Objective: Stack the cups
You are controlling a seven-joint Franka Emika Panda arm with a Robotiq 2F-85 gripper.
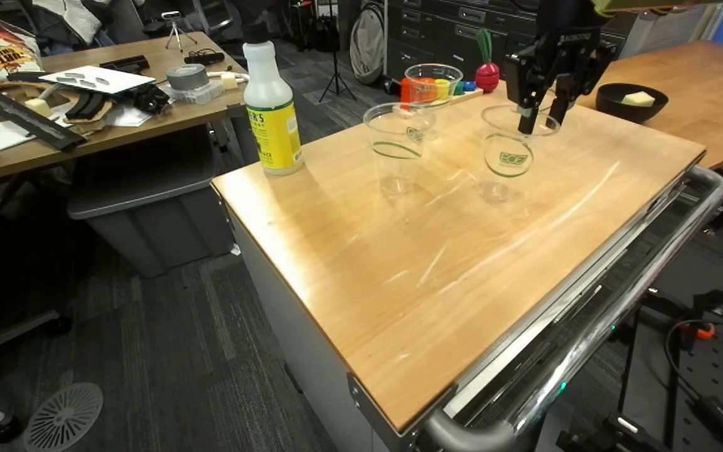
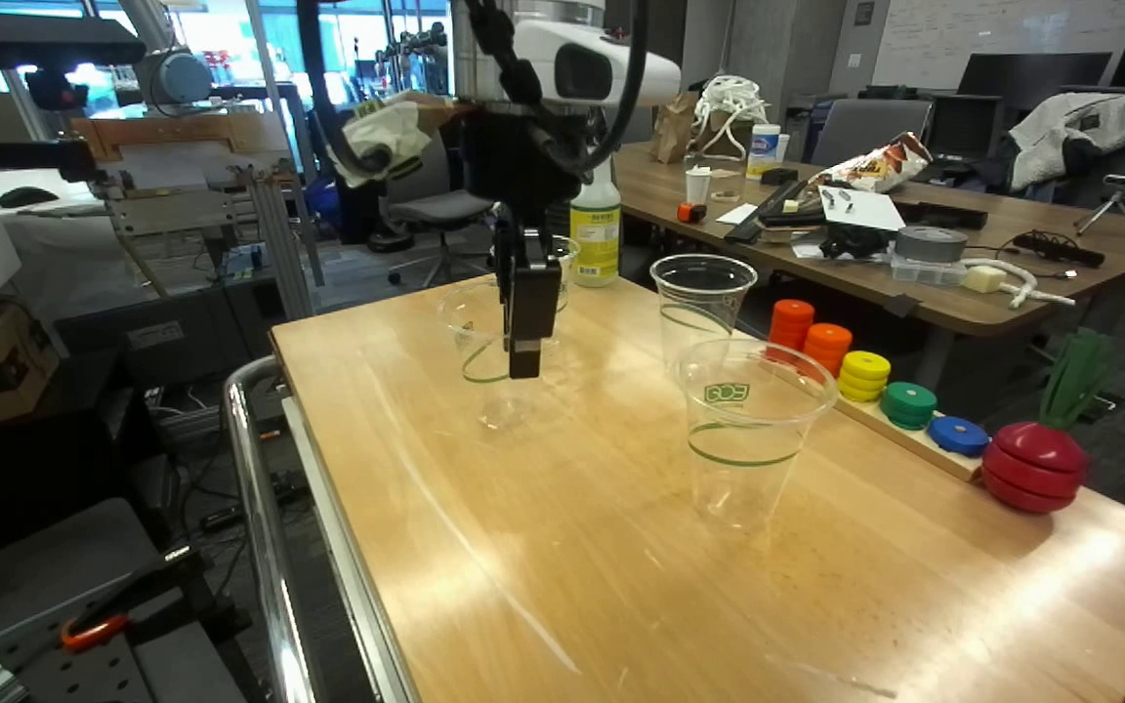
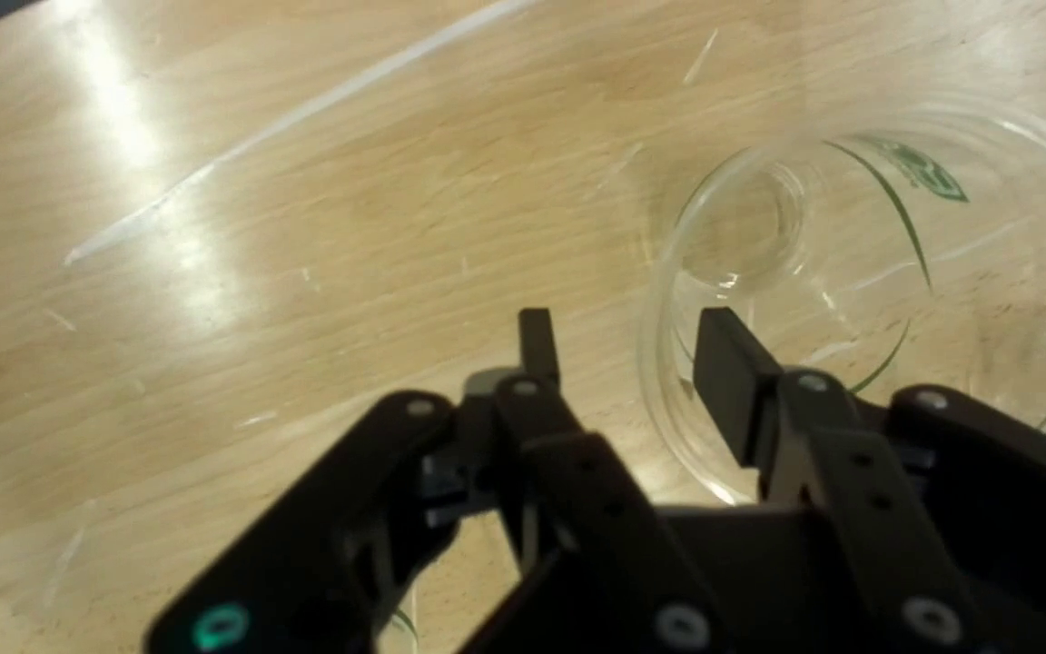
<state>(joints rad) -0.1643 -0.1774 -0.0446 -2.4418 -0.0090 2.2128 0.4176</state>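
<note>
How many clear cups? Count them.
4, in an exterior view: one cup at the open jaws; another behind them, partly hidden, near the bottle; a third beside the colored rings; a fourth in the foreground.

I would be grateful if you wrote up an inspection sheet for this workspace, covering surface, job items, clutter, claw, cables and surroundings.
Surface: wooden cart top, with pale streaks.
Job items: four clear cups, upright, separate, none stacked.
Clutter: bottle, toy discs and red toy on the cart top.
Claw: open, astride the rim of one cup.
Cables: black cable looping beside the arm.
Surroundings: cluttered desk, with a grey bin below.
</note>
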